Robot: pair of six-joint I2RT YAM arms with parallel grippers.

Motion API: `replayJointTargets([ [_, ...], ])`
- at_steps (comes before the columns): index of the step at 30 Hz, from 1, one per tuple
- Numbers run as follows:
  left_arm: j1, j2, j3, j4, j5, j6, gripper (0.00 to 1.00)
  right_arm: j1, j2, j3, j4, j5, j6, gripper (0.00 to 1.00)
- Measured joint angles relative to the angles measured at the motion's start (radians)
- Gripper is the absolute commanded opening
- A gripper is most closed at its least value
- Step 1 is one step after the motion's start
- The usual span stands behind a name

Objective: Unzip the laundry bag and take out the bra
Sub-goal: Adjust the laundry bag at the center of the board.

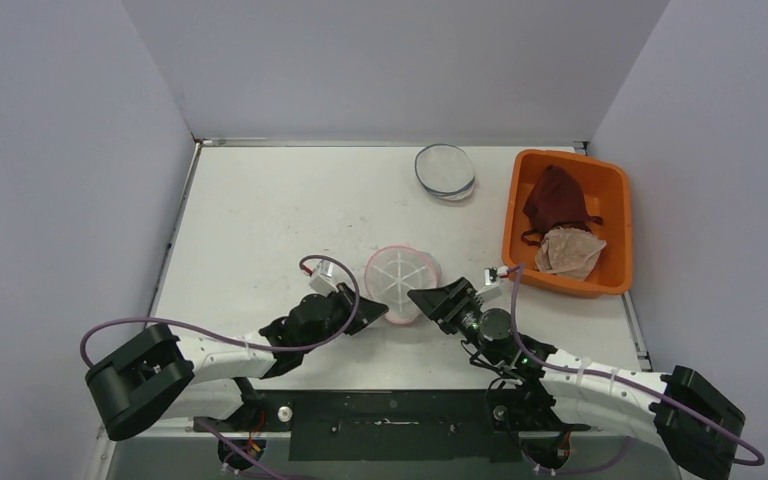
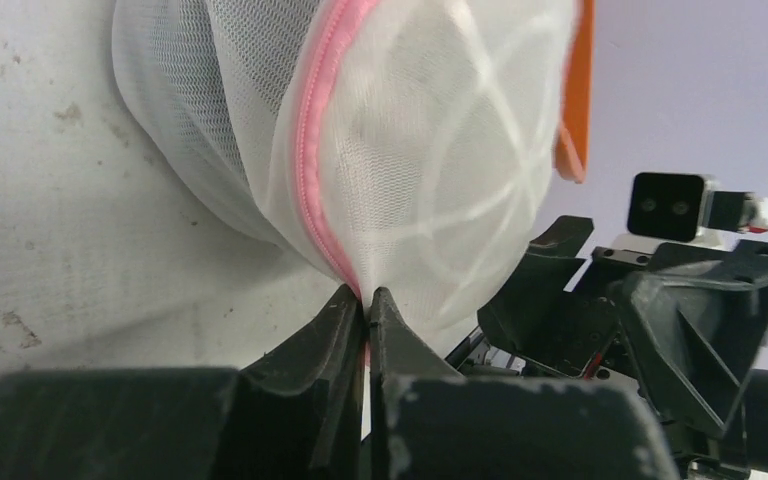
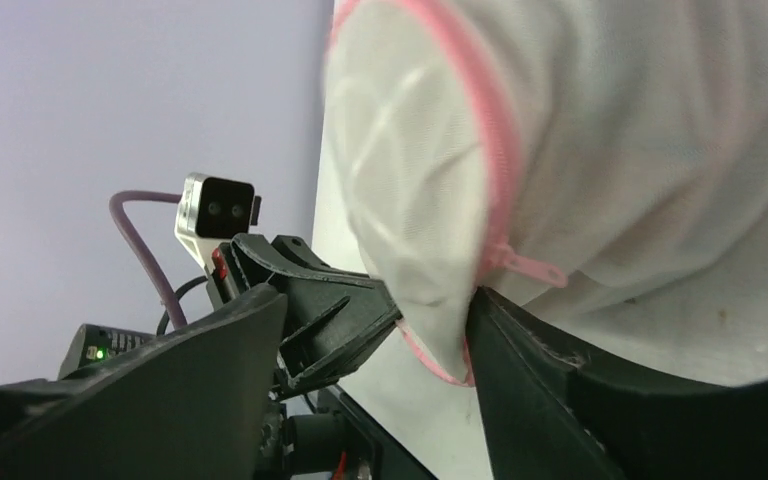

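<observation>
Left claw [image 2: 368, 300] clenched on the laundry bag [image 2: 410, 150] seam: hold it taut. Right claw [image 3: 385, 305], released, should close squarely on the zipper pull [image 3: 528, 265].

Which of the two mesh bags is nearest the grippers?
The pink-zippered bag, pinched by the left gripper; the blue-rimmed bag lies apart beside the orange bin.

Left gripper [image 2: 365, 297]: jaws closed, pinching the laundry bag [image 2: 410, 150]. Right gripper [image 1: 420, 298]: jaws apart. Both arms reach forward low, converging inward.
</observation>
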State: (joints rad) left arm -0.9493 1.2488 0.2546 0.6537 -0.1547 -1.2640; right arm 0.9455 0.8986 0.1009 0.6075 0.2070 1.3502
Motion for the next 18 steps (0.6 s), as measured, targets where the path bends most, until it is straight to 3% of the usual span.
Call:
replayJointTargets([
  [3,0.032,-0.058,0.004,-0.026,0.029,0.022,0.0,0.002,-0.059,0.095,-0.156,-0.031,-0.094,0.84],
  [8,0.17,-0.156,0.034,-0.089,0.17,0.072,0.0,-0.031,-0.151,0.282,-0.454,-0.071,-0.299,0.87],
  [14,0.351,-0.158,0.117,-0.219,0.421,0.18,0.0,-0.308,-0.148,0.355,-0.603,-0.265,-0.497,0.87],
  [18,0.382,-0.121,0.183,-0.309,0.533,0.261,0.0,-0.491,-0.029,0.347,-0.542,-0.489,-0.527,0.87],
])
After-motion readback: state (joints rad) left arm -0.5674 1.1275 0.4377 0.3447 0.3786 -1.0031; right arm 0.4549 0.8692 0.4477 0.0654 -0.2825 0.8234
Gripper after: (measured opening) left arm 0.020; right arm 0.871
